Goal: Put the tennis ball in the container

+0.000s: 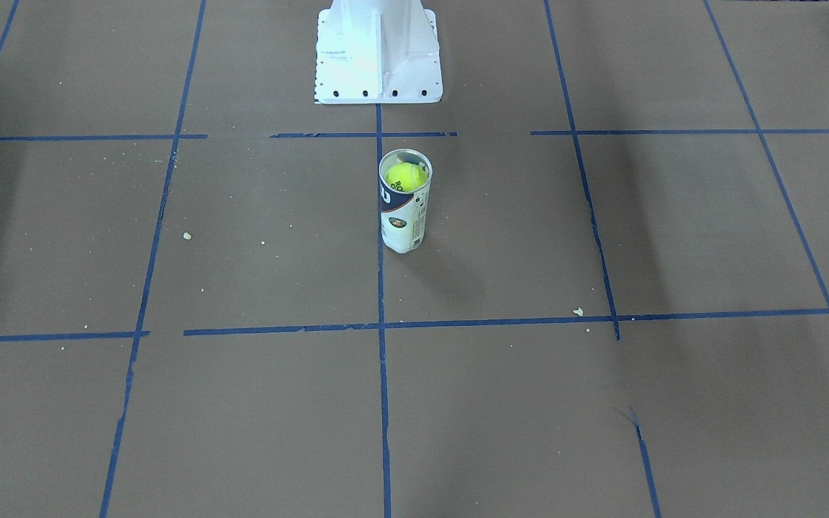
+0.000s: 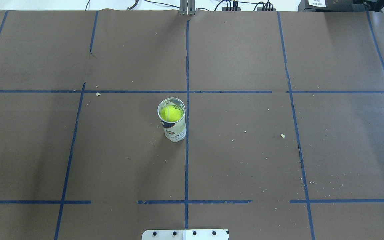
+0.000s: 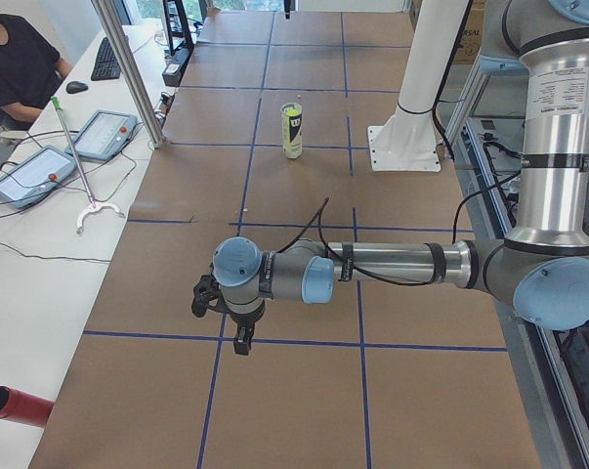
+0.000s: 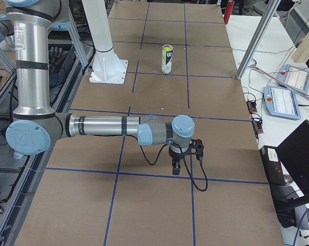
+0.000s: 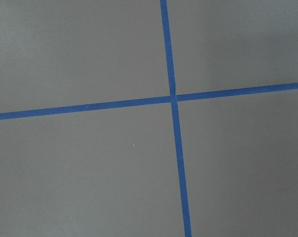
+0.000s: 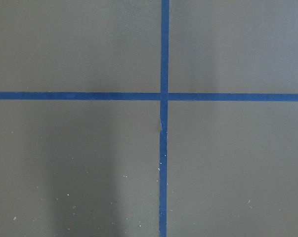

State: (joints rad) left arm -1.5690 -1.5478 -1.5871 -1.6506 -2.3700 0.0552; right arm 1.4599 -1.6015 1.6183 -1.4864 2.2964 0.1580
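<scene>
The clear container (image 1: pixel 404 219) with a navy and white label stands upright near the table's middle, just in front of the white stand. The yellow-green tennis ball (image 1: pixel 405 176) sits inside it near the open top, also seen from above as the ball (image 2: pixel 171 113) in the can (image 2: pixel 176 130). The left gripper (image 3: pixel 240 342) hangs low over the table's left end, far from the can (image 3: pixel 291 130). The right gripper (image 4: pixel 176 169) hangs over the right end, equally far from the can (image 4: pixel 166 60). Whether either is open or shut I cannot tell. Both wrist views show only taped paper.
The white stand is right behind the can. Blue tape lines (image 2: pixel 186 160) grid the brown paper, with small crumbs (image 2: pixel 282 135) scattered. Beyond the table edge are control tablets (image 3: pixel 104 134), cables, a red tube (image 3: pixel 16 405) and a seated person.
</scene>
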